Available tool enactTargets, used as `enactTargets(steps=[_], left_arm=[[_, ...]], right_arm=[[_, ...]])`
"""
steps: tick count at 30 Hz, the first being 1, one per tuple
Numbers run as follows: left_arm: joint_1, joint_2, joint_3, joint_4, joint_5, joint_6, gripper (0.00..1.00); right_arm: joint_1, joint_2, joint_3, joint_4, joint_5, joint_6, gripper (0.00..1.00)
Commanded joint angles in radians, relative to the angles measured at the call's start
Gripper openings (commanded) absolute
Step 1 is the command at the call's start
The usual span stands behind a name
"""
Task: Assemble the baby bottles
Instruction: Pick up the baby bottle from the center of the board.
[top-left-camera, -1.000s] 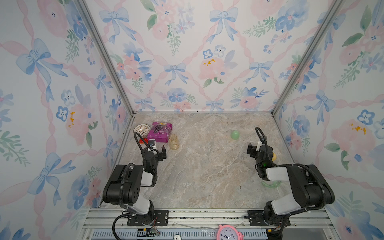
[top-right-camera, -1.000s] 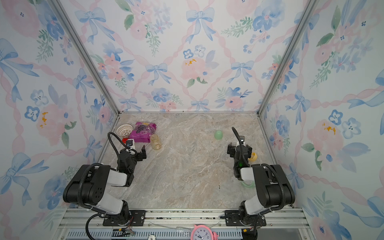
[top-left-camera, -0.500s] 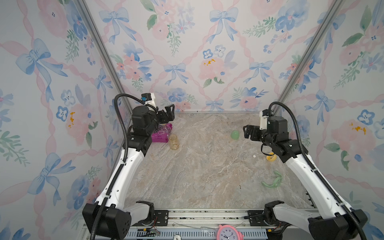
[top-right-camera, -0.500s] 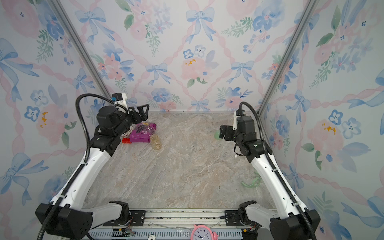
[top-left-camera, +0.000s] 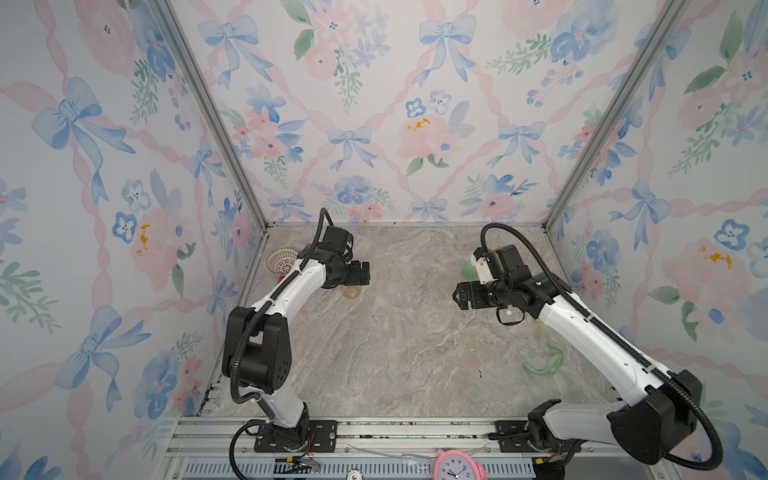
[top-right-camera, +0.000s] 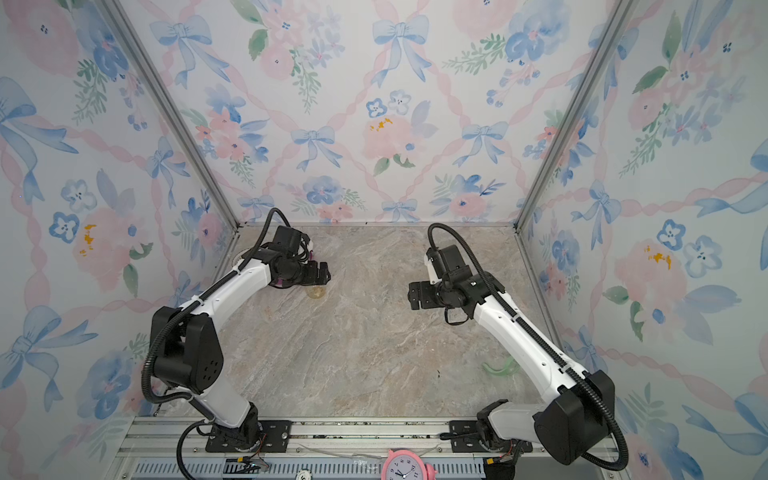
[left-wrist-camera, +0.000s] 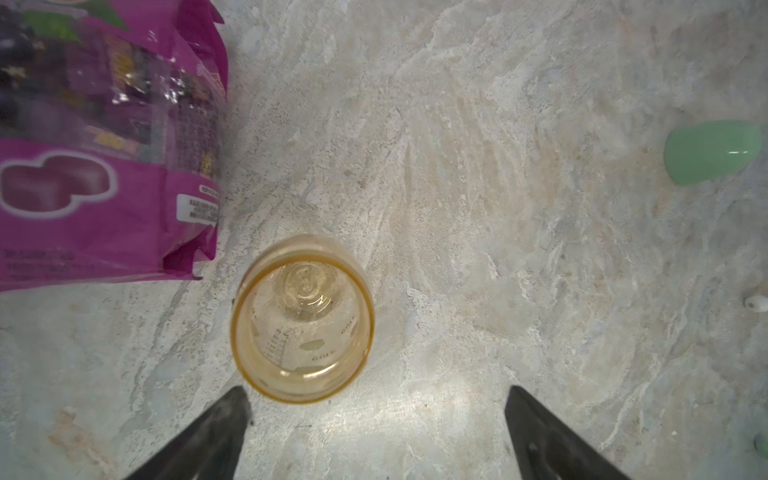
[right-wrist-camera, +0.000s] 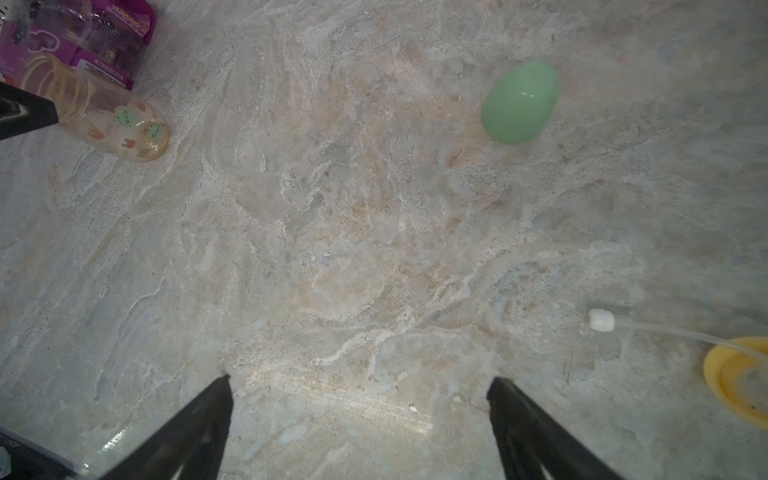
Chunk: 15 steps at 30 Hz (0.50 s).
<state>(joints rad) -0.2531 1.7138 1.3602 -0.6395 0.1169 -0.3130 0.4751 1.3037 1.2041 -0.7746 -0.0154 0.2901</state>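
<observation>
The amber jar body (left-wrist-camera: 302, 318) stood upright and empty on the worktop (top-left-camera: 395, 353), mouth up, just beside the purple snack packet (left-wrist-camera: 104, 166). The left pincer (left-wrist-camera: 378, 415) hovered by it, spread wide and holding nothing. The right pincer (right-wrist-camera: 357, 399), equally wide and empty, hung over bare worktop. The green dome cap (right-wrist-camera: 521, 102), yellow collar (right-wrist-camera: 735, 382) and handled ring (top-left-camera: 544, 363) lay apart.

Marbled worktop (top-right-camera: 353, 353) inside floral walls (top-right-camera: 374, 124). The left tool (top-right-camera: 324, 273) hovers just above an amber jar body (top-right-camera: 316, 293); the right tool (top-right-camera: 413, 296) hangs well apart. A pale green ring (top-right-camera: 498, 368) lies beside the right arm.
</observation>
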Motion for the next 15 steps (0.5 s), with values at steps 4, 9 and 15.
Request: enactTargets(steps=[4,9,15], left_arm=[[-0.001,0.058,0.051,-0.049,-0.123,0.023,0.95],[-0.007,0.103,0.090,-0.048,-0.160,0.028,0.95],[-0.006,0.213,0.170,-0.047,-0.177,0.053,0.89]], right_arm=[[0.010,-0.077,-0.028,-0.023,-0.021,0.024,0.96],[0.010,-0.088,-0.057,-0.008,-0.027,0.027,0.96],[0.012,-0.079,-0.062,0.011,-0.051,0.037,0.96]])
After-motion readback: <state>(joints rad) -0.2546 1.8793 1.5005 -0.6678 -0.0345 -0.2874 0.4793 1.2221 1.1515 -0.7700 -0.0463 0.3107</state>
